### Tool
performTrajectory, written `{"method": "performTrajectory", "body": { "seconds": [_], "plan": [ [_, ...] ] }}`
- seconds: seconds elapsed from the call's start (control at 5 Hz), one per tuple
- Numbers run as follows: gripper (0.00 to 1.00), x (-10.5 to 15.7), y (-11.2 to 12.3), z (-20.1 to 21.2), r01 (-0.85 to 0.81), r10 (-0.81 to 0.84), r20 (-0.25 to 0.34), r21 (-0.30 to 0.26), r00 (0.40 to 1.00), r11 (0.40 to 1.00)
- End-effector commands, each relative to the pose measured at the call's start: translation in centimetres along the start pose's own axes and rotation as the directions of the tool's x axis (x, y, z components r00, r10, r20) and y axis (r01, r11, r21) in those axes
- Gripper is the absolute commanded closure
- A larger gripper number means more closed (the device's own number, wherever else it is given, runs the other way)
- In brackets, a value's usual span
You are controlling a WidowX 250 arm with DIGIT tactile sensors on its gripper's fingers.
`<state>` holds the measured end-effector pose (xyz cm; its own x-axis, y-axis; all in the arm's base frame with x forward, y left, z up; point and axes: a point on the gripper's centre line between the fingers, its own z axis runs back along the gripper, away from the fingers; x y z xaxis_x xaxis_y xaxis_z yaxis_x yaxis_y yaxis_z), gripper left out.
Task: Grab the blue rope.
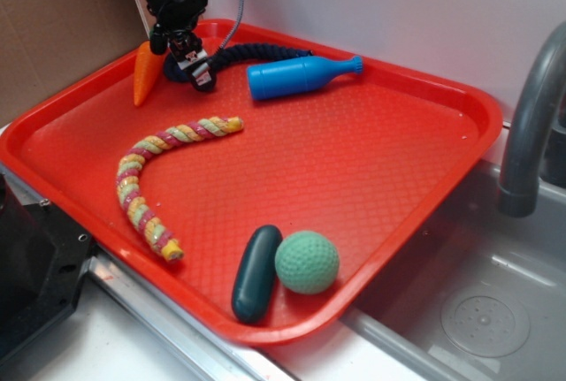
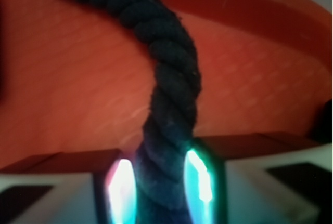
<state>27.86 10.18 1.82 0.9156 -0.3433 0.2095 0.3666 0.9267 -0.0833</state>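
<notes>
Closest to me on the red tray (image 1: 416,195) sit a dark green oval toy (image 1: 256,273) and a green bumpy ball (image 1: 307,262), touching each other. A bit further back lies the striped rope (image 1: 152,178), pink, yellow and green, bent like a hook. I leave all of those alone.

At the far side of the tray lies a bright blue bottle (image 1: 301,75). Just behind it runs the blue rope (image 1: 256,52), dark navy and twisted, along the back rim. An orange carrot toy (image 1: 146,72) leans at the far left corner.

My gripper (image 1: 190,64) is down at the left end of the blue rope, right beside the carrot. In the wrist view the rope (image 2: 174,89) runs straight between the two fingers (image 2: 200,182), which glow on each side of it. The jaws look closed snugly on the rope, with no gap showing.

I think this rope is soft, light and floppy. It will bend and hang down when I lift it, so the loose end may drag against the bottle. The twisted cotton looks rough, so it should not slip. Holding it near one end works, but nearer the middle would dangle less.
</notes>
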Motion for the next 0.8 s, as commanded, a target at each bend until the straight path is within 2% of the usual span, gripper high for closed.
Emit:
{"method": "performTrajectory", "body": {
  "seconds": [0.0,0.2,0.4,0.6],
  "plan": [
    [1.00,0.3,-3.1,5.4,-0.066,0.065,0.017,0.029,0.998,0.997],
    [1.00,0.0,-9.0,9.9,-0.230,0.217,0.083,0.198,0.973,0.953],
    [1.00,0.6,-11.6,14.1,-0.264,0.251,0.093,0.186,0.964,0.946],
    [1.00,0.9,-13.1,15.7,-0.296,0.291,0.058,0.169,0.955,0.940]
  ]
}}
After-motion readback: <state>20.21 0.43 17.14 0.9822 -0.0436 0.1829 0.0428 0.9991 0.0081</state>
